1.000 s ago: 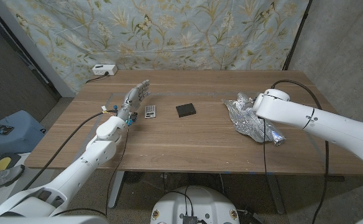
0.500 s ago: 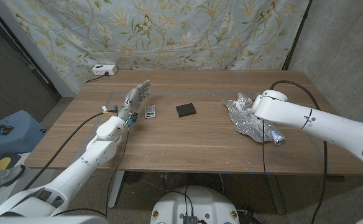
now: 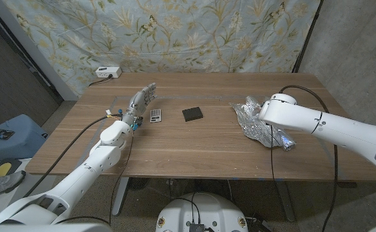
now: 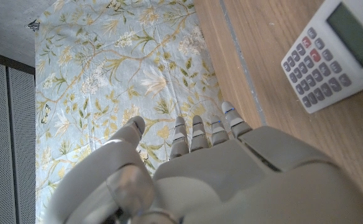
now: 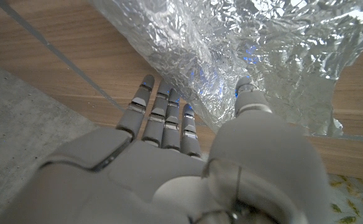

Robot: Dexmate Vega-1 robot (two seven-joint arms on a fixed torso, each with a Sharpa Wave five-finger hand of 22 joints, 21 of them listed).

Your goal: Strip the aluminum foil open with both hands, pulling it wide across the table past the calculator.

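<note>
Foil lay crumpled at the table's right while the left hand waited and the right was closing.

From the head view we saw the aluminum foil (image 3: 260, 124) at three o'clock of the calculator (image 3: 155, 115), a black pad (image 3: 192, 114) between them, and the left hand (image 3: 140, 101) open, holding nothing. In the left wrist view its fingers (image 4: 198, 132) stood apart beside the calculator (image 4: 335, 51). In the right wrist view the right hand (image 5: 188, 155) was partly open at the foil's (image 5: 243, 43) edge; whether it touched we could not tell.
</note>
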